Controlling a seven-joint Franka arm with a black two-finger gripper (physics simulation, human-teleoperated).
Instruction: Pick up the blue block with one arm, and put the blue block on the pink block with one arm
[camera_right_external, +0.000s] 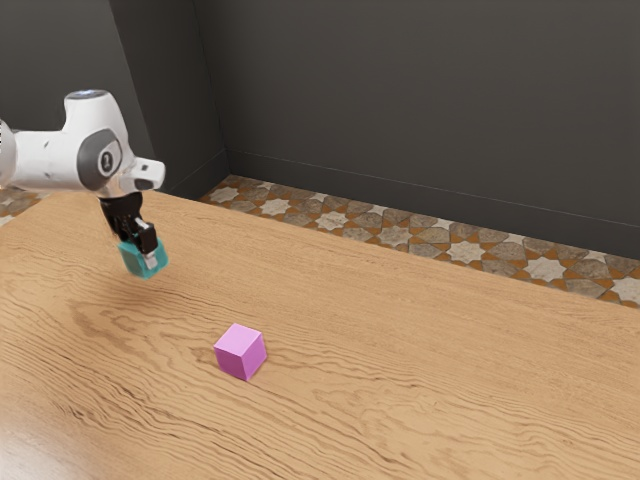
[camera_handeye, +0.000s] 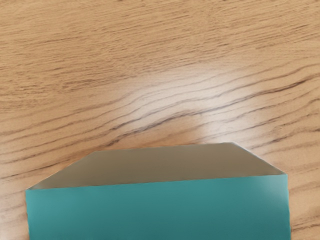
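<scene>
In the exterior view my black gripper (camera_right_external: 143, 252) hangs above the table's left part, shut on a teal-blue block (camera_right_external: 138, 261) that is lifted off the wood and tilted. The pink block (camera_right_external: 240, 351) rests on the table (camera_right_external: 420, 330) to the exterior view's right of the held block and nearer the front, well apart from it. In the wrist view the blue block (camera_handeye: 160, 210) sits large just under my hand, with bare wood grain beyond it.
The wooden table stretches wide to the exterior view's right. Behind it lie a patterned tile floor (camera_right_external: 450, 245) and dark grey walls (camera_right_external: 420, 90).
</scene>
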